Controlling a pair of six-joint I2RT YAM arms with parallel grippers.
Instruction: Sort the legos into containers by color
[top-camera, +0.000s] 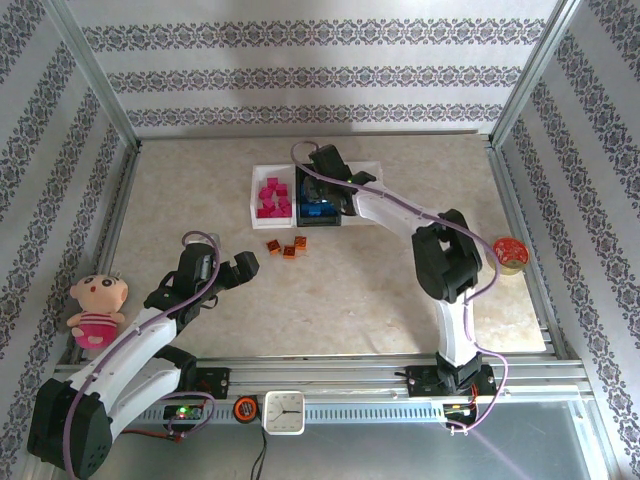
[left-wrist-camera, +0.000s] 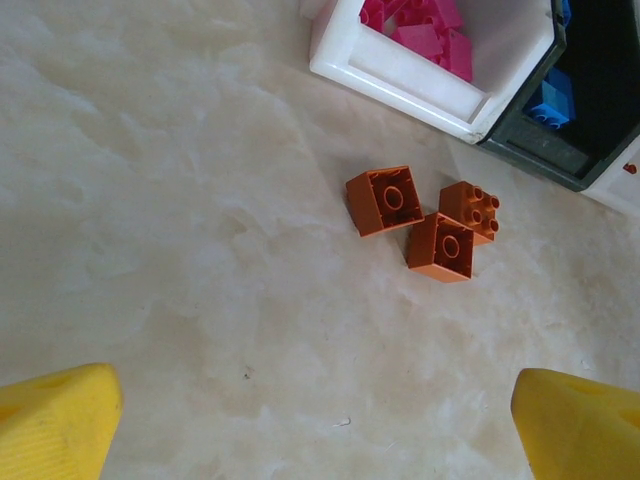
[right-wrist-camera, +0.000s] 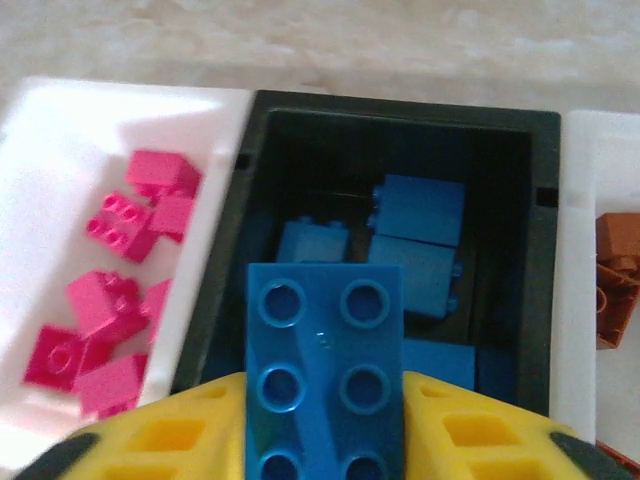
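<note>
Legos left out on the table (top-camera: 400, 300): three orange bricks (left-wrist-camera: 430, 220), bunched just on the near side of the bins, two of them touching. At the far middle of the table the right gripper (right-wrist-camera: 325, 440) has its yellow fingers closed on a long blue brick (right-wrist-camera: 325, 340), hanging right above the black bin (right-wrist-camera: 400, 108), where other blue ones lie heaped. Pink bricks (right-wrist-camera: 100, 300) sit in the left white bin (right-wrist-camera: 60, 110), some orange in the right white bin (right-wrist-camera: 590, 150). Danger here, I'd say: that long brick, let go crooked, could land on the heap or clip the rim and hop into a neighbouring bin. Meanwhile the left gripper (left-wrist-camera: 315, 420) hovers wide open, holding nothing, to the left of the orange trio; packed that close, it may grab two or shove one away, and the smooth marbled tabletop looks slick enough to let them skate. Both arms, if heading for the same bins, could clash too. All around: striped floral wallpaper (top-camera: 300, 60), a plush doll (top-camera: 95, 310) at the left edge, a red-orange disc (top-camera: 510, 250) at the right edge, a white clock (top-camera: 283, 410) on the near rail
</note>
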